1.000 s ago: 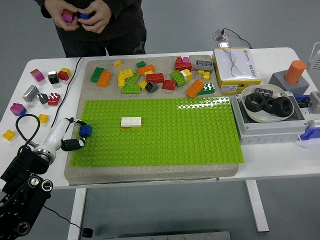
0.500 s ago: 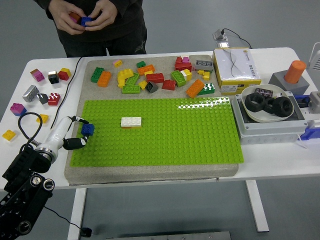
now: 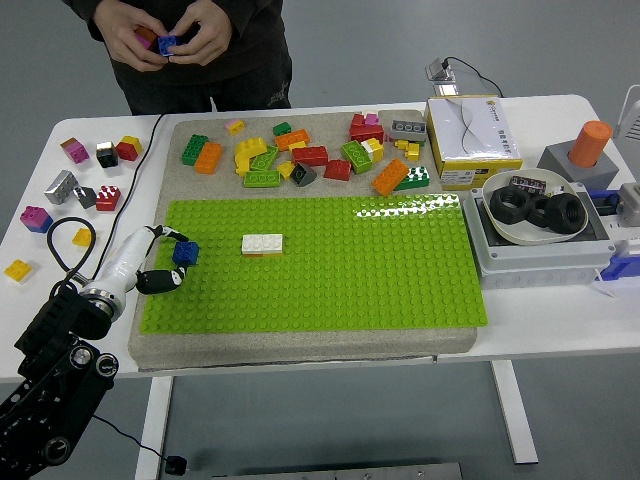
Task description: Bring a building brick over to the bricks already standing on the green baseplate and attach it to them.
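Nearest to us, our left hand (image 3: pixel 165 262) reaches in from the lower left, and its fingers pinch a small blue brick (image 3: pixel 185 252) above the left edge of the green baseplate (image 3: pixel 380 270). The right hand is not in view, so the left arm does this work alone.

The relation that matters now: the white brick (image 3: pixel 262 243), with a thin yellow layer under it, stands on the baseplate to the right of the hand, at almost the same depth. Its long axis runs left to right, so its short left end faces the blue brick. The two are near but clearly apart. We judge that the coming move is mostly a sideways carry to the right, then a press down.

Farther back, many loose bricks (image 3: pixel 300 155) lie on the beige mat behind the baseplate. At the right, a white bowl (image 3: pixel 495 222) holds black rings (image 3: pixel 538 207) and sits in a grey tray (image 3: pixel 530 262). A yellow box (image 3: pixel 470 140) stands behind it.

At the far side, a person (image 3: pixel 190 50) holds small bricks in both hands.
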